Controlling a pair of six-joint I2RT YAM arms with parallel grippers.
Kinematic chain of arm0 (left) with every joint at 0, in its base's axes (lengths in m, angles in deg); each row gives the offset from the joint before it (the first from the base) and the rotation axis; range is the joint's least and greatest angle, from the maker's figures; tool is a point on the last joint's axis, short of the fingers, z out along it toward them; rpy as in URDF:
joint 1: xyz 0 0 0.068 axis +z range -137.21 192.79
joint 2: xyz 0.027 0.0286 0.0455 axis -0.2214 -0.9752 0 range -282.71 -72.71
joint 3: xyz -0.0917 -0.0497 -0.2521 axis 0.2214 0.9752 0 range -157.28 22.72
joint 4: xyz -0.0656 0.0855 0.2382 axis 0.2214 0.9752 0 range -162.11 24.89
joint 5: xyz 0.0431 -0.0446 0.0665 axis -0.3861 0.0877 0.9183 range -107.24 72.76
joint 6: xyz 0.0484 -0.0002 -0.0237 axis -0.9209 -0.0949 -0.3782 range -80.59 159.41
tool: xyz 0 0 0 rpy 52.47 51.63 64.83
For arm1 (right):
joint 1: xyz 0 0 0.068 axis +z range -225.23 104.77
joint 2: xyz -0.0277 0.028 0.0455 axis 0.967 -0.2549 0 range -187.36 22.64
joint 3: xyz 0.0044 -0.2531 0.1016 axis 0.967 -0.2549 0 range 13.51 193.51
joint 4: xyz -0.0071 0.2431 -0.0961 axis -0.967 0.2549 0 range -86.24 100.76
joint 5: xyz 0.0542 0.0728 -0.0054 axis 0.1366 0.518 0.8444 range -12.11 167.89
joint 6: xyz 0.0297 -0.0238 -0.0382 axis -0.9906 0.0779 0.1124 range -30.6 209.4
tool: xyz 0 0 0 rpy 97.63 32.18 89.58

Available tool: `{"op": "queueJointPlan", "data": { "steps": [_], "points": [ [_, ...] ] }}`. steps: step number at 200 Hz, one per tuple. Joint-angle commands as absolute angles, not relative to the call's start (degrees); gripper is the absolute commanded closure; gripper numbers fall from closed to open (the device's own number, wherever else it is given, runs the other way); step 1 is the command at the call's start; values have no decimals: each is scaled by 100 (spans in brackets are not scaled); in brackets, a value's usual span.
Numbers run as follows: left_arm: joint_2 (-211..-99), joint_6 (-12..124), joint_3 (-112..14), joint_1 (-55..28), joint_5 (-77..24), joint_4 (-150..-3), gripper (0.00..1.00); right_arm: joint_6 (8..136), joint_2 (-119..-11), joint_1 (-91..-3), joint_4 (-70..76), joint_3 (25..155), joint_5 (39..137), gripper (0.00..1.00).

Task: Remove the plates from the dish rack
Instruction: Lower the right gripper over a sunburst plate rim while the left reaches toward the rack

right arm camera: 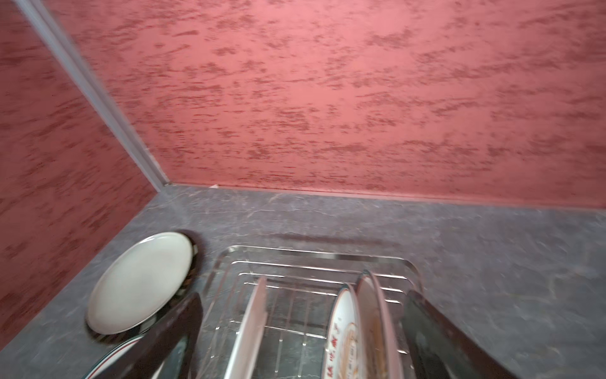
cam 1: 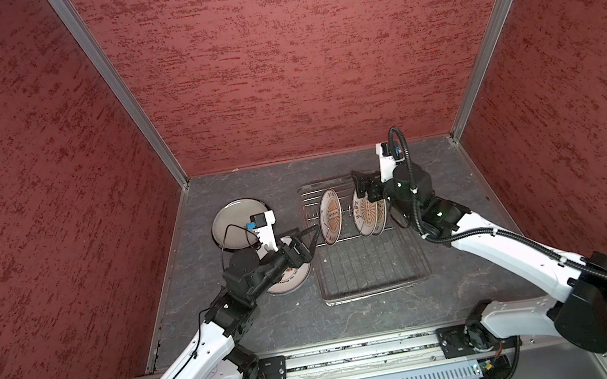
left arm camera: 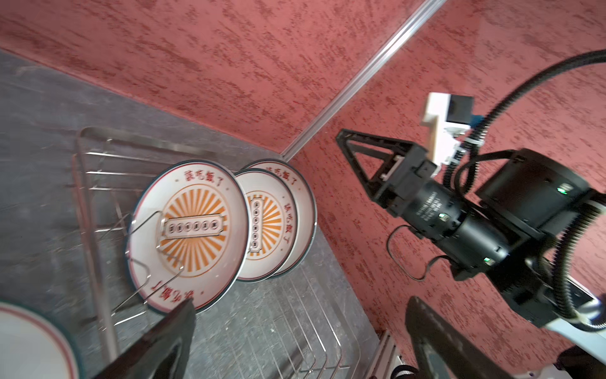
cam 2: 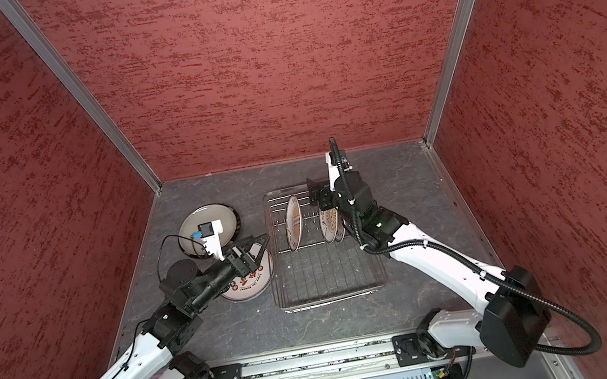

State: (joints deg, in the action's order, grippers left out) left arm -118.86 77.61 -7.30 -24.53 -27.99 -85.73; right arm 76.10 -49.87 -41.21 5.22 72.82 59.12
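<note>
The wire dish rack (cam 1: 370,267) (cam 2: 325,275) holds three sunburst plates upright. One plate (cam 1: 331,216) (left arm camera: 187,233) stands alone on the left, and a close pair (cam 1: 369,213) (left arm camera: 272,226) stands to its right. My left gripper (cam 1: 316,235) (left arm camera: 300,328) is open and empty just left of the lone plate, one fingertip (left arm camera: 170,328) near its rim. My right gripper (cam 1: 361,189) (right arm camera: 301,328) hovers open above the pair. In the right wrist view all three plate edges (right arm camera: 249,328) show between its fingers (right arm camera: 436,338).
Left of the rack a large off-white plate (cam 1: 229,222) (right arm camera: 141,282) lies flat on a dark-rimmed one. A small white plate with red characters (cam 1: 288,279) (cam 2: 248,282) lies under my left wrist. Red walls close in the grey table on three sides.
</note>
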Motion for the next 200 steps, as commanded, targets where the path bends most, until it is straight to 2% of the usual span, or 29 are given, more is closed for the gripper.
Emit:
{"op": "queueJointPlan", "data": {
  "steps": [1, 17, 35, 67, 100, 155, 200],
  "points": [
    [-12258, 7300, -829, -2675, -3196, -9551, 1, 7378, -5020, -4248, 1064, 7451, 5306, 8],
    [-12517, 7207, -815, -2855, -3355, -9893, 1, 7309, -5031, -4325, 1195, 7404, 5062, 13],
    [-12705, 7065, -778, -3131, -3212, -10158, 0, 7229, -5028, -4423, 1283, 7299, 4910, 23],
    [-12833, 6959, -622, -3704, -2067, -10081, 1, 7182, -5122, -4535, 1346, 7187, 5249, 35],
    [-13018, 7145, -322, -3738, -2119, -10655, 0, 7178, -5319, -4535, 1421, 7281, 5252, 43],
    [-13160, 7136, -253, -3880, -1801, -10801, 1, 7182, -5716, -4530, 1497, 7454, 5213, 53],
    [-13197, 7194, -155, -3888, -1652, -10912, 1, 7150, -6033, -4535, 1615, 7660, 5123, 68]
  ]
}}
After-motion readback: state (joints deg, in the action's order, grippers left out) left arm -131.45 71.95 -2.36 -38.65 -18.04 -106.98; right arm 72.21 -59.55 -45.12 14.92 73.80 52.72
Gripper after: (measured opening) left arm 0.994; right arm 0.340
